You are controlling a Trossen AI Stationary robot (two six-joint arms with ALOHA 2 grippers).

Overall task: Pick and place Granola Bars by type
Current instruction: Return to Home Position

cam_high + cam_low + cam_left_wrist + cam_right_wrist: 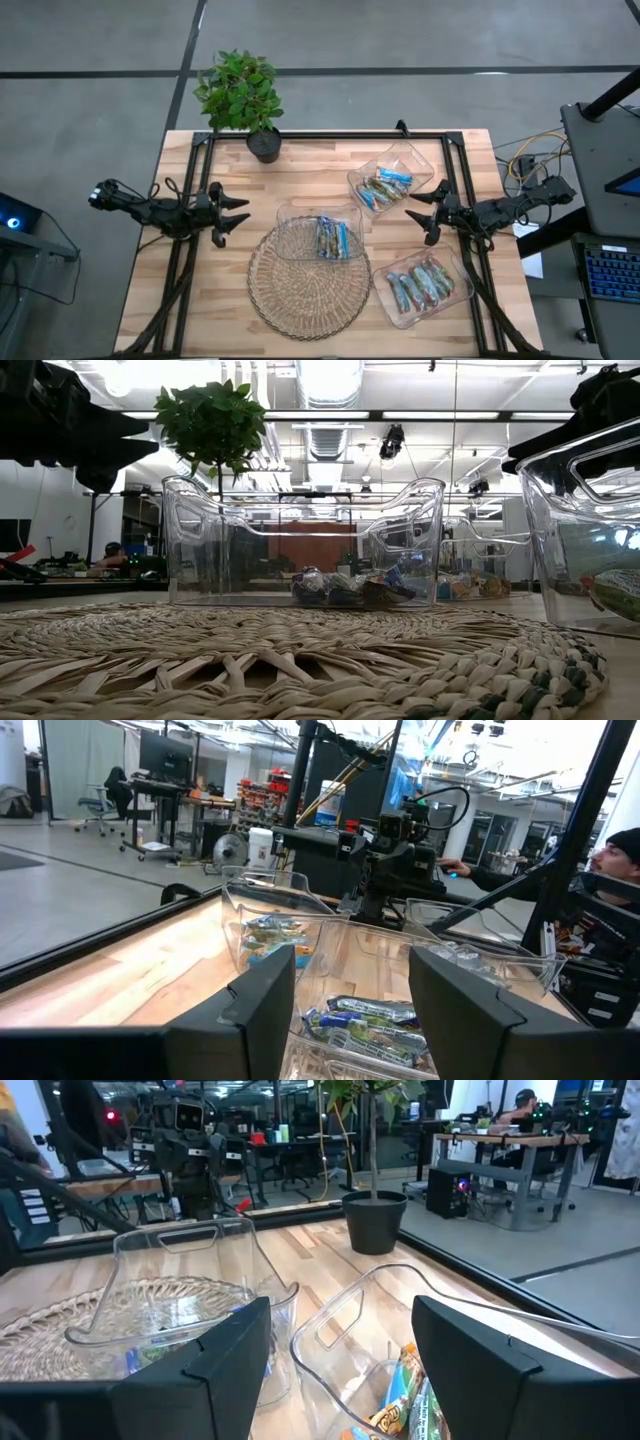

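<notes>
- Though crowded at its middle and right, wooden table (200, 300) filling the centre of the frame, with nothing loose on its bare boards; sorting judged complete.
- Round woven mat (300, 300) at lower centre, its open weave carrying most of one bin, with bars in it.
- Potted plant (240, 90) at upper centre-left, on the table's far edge, out of reach of both arms' work.
- Three clear bins: one at upper right (412, 153), one at centre (290, 208) overlapping the mat, one at lower right (400, 318); set apart from each other, probably so each type keeps its own box.
- Left gripper (235, 215) at middle left, fingers spread with nothing between them; hanging over bare wood, well apart from the bins, fitting a parked pose.
- Right gripper (420, 213) at middle right, fingers likewise spread and empty; raised between the upper-right and lower-right bins, seemingly clear of both rims.
- Granola bars (333, 238): blue ones in the centre bin, a blue-and-orange mix in the upper-right bin, green-silver ones in the lower-right bin; all lying flat inside the walls.
</notes>
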